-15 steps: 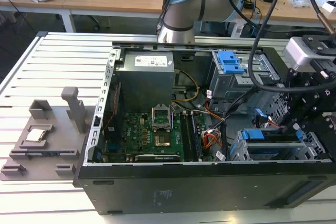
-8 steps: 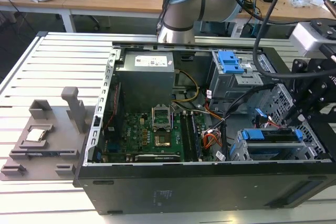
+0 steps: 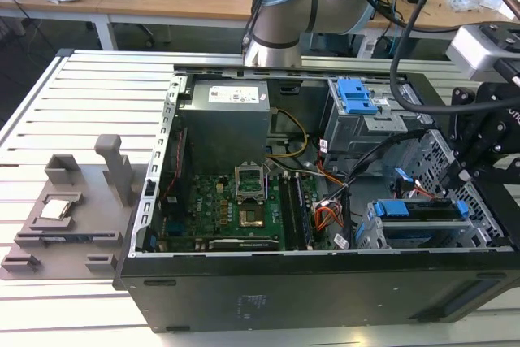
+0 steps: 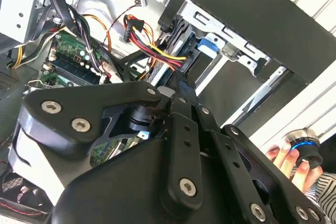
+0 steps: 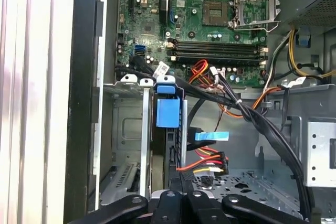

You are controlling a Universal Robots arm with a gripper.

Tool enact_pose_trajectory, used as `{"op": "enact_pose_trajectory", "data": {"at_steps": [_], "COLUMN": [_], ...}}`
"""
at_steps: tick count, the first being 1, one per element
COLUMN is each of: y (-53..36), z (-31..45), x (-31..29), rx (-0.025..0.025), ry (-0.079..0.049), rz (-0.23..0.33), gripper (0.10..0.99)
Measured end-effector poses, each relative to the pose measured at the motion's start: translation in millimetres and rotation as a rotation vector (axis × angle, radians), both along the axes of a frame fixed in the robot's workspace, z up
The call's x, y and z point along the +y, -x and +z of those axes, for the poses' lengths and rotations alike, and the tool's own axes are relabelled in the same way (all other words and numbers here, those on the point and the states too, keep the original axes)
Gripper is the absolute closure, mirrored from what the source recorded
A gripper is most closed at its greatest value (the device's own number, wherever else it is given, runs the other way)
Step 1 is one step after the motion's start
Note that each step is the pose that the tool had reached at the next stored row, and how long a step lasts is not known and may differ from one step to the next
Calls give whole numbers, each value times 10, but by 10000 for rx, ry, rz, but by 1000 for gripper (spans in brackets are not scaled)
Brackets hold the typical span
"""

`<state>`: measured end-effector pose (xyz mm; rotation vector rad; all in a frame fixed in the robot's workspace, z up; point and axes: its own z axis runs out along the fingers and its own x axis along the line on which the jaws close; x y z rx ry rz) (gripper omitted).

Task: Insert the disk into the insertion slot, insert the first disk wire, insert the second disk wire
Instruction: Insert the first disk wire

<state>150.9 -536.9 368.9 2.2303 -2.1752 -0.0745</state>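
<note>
Disk (image 3: 422, 215), framed by its bright blue caddy, seated in the insertion slot (image 3: 370, 233). The slot is the silver sheet-metal cage at the near corner of the open computer case (image 3: 325, 290), on the exterior view's right. In the first wrist view the disk is seen edge-on inside the cage, its blue caddy tab (image 5: 168, 113) facing the motherboard (image 5: 152, 24). Just beside the disk's other end lie a red, yellow and black wire bundle (image 5: 202, 163) ending in a black connector, and a black cable with a blue tab (image 5: 212, 136). Whether either is plugged into the disk cannot be told.

End effector (image 3: 467, 170), black, poised directly above the cage. It is closed; whether it has hold of anything cannot be told.

Farther back in the case stand a grey cage carrying a broad blue latch (image 3: 356, 95) and the power supply (image 3: 223, 123). The supply bears a white label (image 3: 236, 95) whose print is too small to read. A white cable tag (image 5: 163, 68) is likewise illegible.

The case rests on a slatted metal desk (image 3: 49, 119). On the exterior view's left lies a grey fixture (image 3: 69, 229) holding a processor chip (image 3: 55, 208).

In the second wrist view, a person's hand (image 4: 283, 157) grips a knob with a blue ring (image 4: 304, 148) beyond the case wall.
</note>
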Motion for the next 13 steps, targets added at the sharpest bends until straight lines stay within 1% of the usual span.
{"op": "enact_pose_trajectory", "data": {"at_steps": [10, 13], "y": [69, 110], "z": [0, -6], "x": [0, -1], "rx": [0, 0], "ry": [0, -2], "rz": [0, 0], "gripper": [980, 980]}}
